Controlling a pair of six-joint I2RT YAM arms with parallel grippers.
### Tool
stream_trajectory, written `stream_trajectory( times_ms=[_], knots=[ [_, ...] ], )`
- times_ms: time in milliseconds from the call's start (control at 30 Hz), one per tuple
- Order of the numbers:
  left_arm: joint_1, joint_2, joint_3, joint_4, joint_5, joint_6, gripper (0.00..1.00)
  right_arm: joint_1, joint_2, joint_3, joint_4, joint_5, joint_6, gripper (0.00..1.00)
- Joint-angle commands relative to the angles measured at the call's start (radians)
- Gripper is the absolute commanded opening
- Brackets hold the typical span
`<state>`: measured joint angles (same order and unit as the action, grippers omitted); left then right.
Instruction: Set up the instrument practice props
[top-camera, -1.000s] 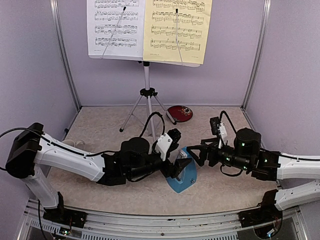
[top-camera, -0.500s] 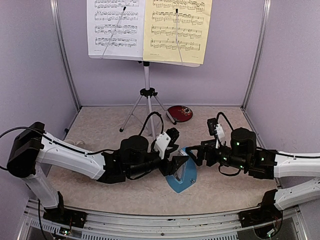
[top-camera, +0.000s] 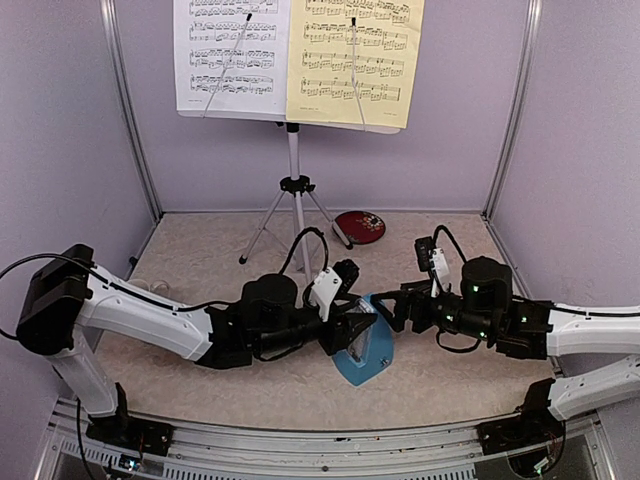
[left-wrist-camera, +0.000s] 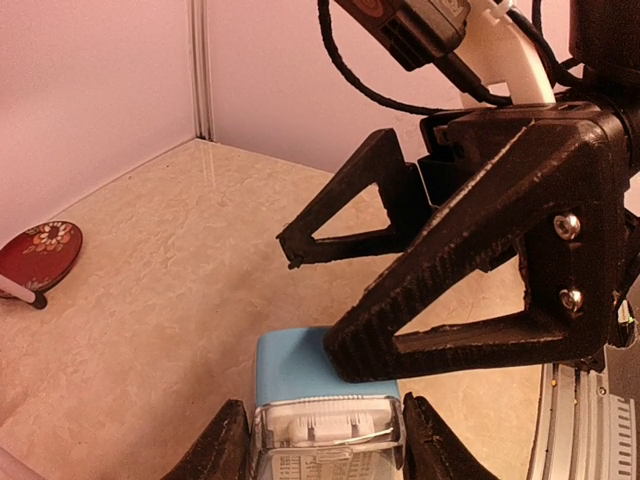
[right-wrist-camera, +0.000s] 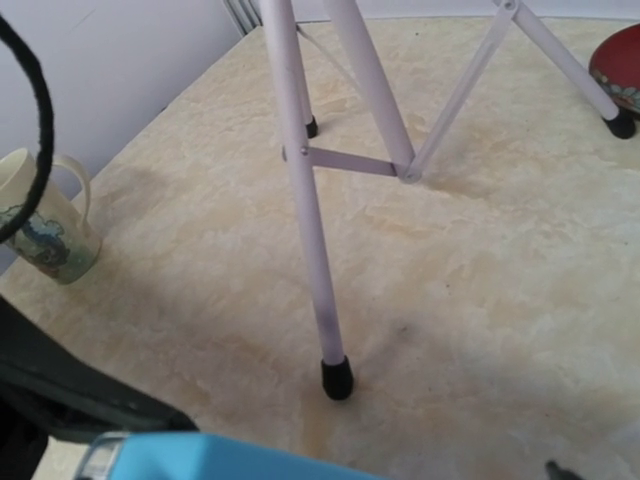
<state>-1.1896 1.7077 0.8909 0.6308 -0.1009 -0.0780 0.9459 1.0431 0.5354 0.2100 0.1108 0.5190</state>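
Top external view: the metronome is held tipped above the tabletop at centre, toward 6 o'clock, between the two arms. The left hand reaches in from 9 o'clock and pinches it. The left wrist view shows the fingers pressed against both sides of its clear cover, with the blue end pointing away at 12 o'clock. The right hand comes in from 3 o'clock, spread wide and holding nothing. Its lower finger crosses the blue end, and whether it touches cannot be told. At 12 o'clock the stand is upright on its tripod, carrying the white sheet with the yellow sheet at its 3 o'clock. The plate lies just beside one tripod foot. The right wrist view shows the mug at 9 o'clock.
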Motion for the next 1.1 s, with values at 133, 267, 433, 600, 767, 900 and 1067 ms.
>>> stream_trajectory(
  times_ms=[133, 267, 433, 600, 767, 900, 1067],
  knots=[
    [-0.013, -0.049, -0.084, 0.058, -0.043, 0.03, 0.43, -0.016, 0.057, -0.087, 0.002, 0.035, 0.004, 0.94],
    [-0.023, -0.049, -0.114, 0.112, -0.045, 0.046, 0.43, -0.021, 0.067, -0.121, 0.019, 0.031, 0.019, 0.94],
    [-0.033, -0.041, -0.124, 0.141, -0.042, 0.056, 0.43, -0.026, 0.073, -0.142, 0.024, 0.031, 0.022, 0.94],
    [-0.033, -0.068, -0.165, 0.193, -0.036, 0.051, 0.43, -0.034, 0.085, -0.162, 0.033, 0.028, 0.021, 0.94],
    [-0.026, -0.101, -0.209, 0.245, -0.018, 0.056, 0.43, -0.044, 0.094, -0.193, 0.059, 0.026, 0.027, 0.94],
    [-0.026, -0.109, -0.221, 0.259, -0.004, 0.07, 0.43, -0.047, 0.101, -0.212, 0.074, 0.021, 0.033, 0.94],
    [-0.026, -0.106, -0.226, 0.267, 0.002, 0.071, 0.43, -0.049, 0.098, -0.218, 0.078, 0.011, 0.033, 0.94]
  ],
)
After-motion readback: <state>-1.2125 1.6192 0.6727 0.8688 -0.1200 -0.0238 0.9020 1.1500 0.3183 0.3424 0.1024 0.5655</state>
